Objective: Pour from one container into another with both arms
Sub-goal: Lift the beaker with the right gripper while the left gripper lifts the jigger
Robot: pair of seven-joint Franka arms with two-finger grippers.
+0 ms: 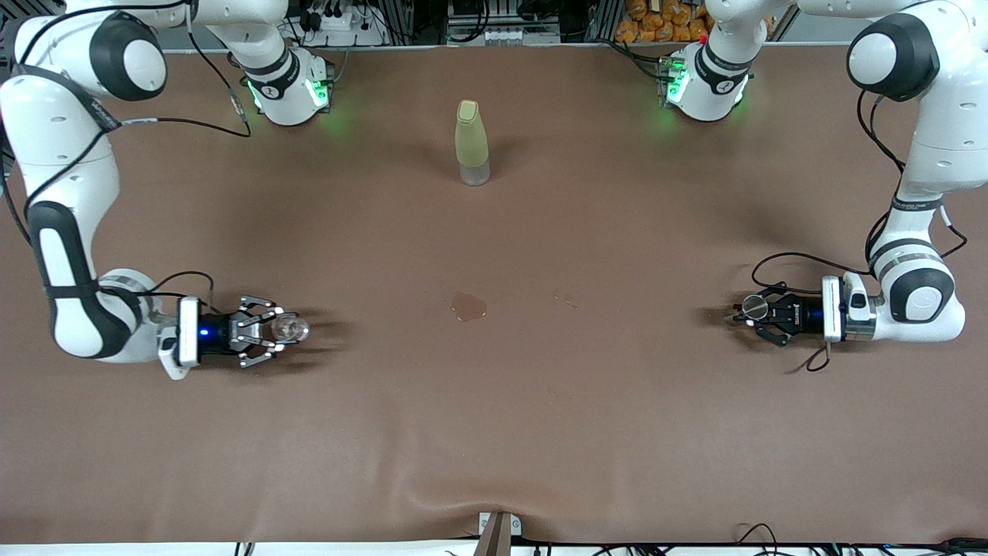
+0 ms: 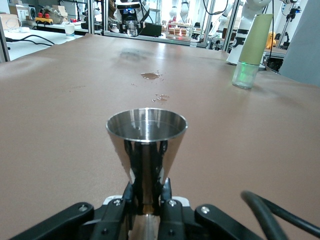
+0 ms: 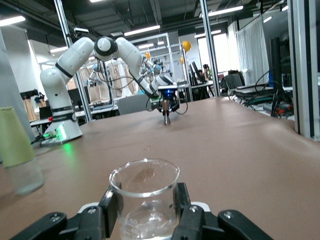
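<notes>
- Two arms are low at the two ends of the brown table [image 1: 494, 432], each with a small vessel in its gripper, and they are well apart.
- The right gripper [image 1: 287, 330] lies low at the right arm's end of the table, its fingers [image 3: 111, 206] clamped on the sides of the clear glass cup [image 1: 291, 329]; in the right wrist view the cup [image 3: 145, 200] stands upright with its round mouth open upward.
- The left gripper [image 1: 742, 312] lies low at the left arm's end of the table and grasps the silvery metal jigger cup [image 1: 755, 307] at its thin waist; the left wrist view shows the cup [image 2: 146, 145] upright, wide rim on top, pinched between the two fingers [image 2: 167, 200].
- The glass cup is held clear of the tabletop; whether the metal cup rests on it or hangs just above it cannot be told.
- A tall yellow-green bottle [image 1: 472, 143] with a clear base stands upright near the middle of the table, closer to the robots' bases than both cups.
- A small wet puddle [image 1: 468, 306] lies on the table between the two grippers, nearer to the front camera than the bottle, with a few droplets [image 1: 565, 299] beside it toward the left arm's end.
</notes>
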